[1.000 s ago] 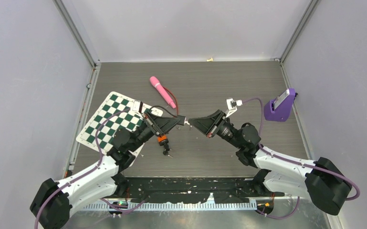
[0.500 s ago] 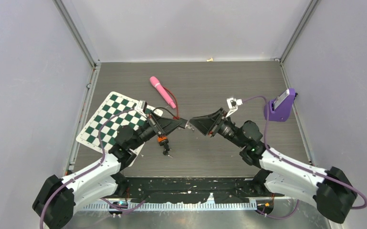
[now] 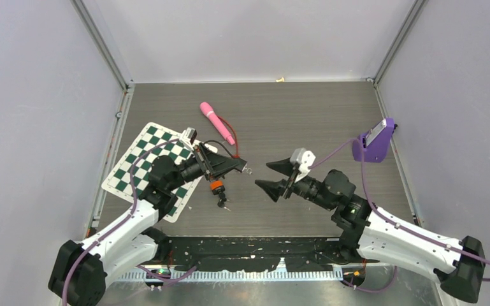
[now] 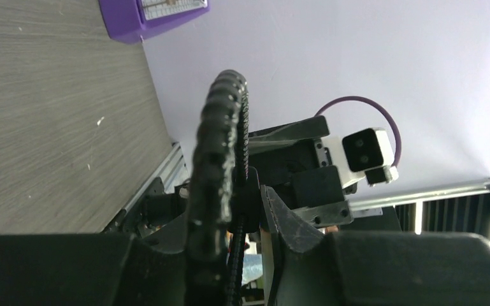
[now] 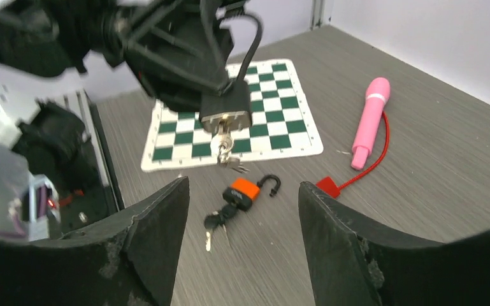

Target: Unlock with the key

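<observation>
My left gripper (image 3: 236, 165) is shut on a black padlock (image 5: 227, 107), held above the table with its keyhole facing my right arm. A silver key (image 5: 222, 145) sticks in that keyhole, and more keys (image 5: 234, 166) dangle from it. In the top view the key (image 3: 247, 169) pokes out past the left fingertips. My right gripper (image 3: 264, 176) stands open a short way right of the key, with nothing between its fingers (image 5: 159, 229). In the left wrist view the black padlock (image 4: 220, 146) fills the gap between the fingers.
An orange padlock (image 5: 243, 192) with its shackle open lies on the table below the held lock, with its keys (image 5: 215, 222) attached. A green checkered mat (image 3: 146, 159), a pink wand (image 3: 217, 122) with a red tag (image 5: 328, 187) and a purple device (image 3: 376, 141) are also here.
My right gripper was shut at the key. It has let go, opened wide and drawn back to the right. The left arm still holds the black padlock in nearly the same place.
</observation>
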`<state>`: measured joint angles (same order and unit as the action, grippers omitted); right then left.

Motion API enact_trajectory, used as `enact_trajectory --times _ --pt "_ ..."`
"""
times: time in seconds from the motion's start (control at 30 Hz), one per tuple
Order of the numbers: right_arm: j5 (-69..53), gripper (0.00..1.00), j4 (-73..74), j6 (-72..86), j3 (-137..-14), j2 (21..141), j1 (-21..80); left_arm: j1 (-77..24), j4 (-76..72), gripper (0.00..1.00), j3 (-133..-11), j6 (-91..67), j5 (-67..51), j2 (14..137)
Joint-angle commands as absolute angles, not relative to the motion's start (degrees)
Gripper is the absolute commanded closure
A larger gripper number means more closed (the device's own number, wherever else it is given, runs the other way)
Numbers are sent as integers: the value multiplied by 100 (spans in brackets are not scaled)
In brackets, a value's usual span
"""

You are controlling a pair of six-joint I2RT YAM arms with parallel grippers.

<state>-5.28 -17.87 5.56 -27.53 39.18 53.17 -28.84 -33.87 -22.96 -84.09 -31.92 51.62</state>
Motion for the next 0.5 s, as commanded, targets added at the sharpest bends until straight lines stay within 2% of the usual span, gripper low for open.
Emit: enact_trajectory --times 0.0,0.2,0.47 --pt "-67 31 -1703 -939 -3059 4237 5851 -2847 -3469 100 -2715 -8490 -3853 5157" --pt "191 39 -2302 -1143 -3172 4640 6144 -2847 -3510 100 -2751 -8466 -3951 5060" --pt "200 40 -2613 -1075 -3240 4659 6329 -2848 -3560 100 -2766 -8415 -4012 5019"
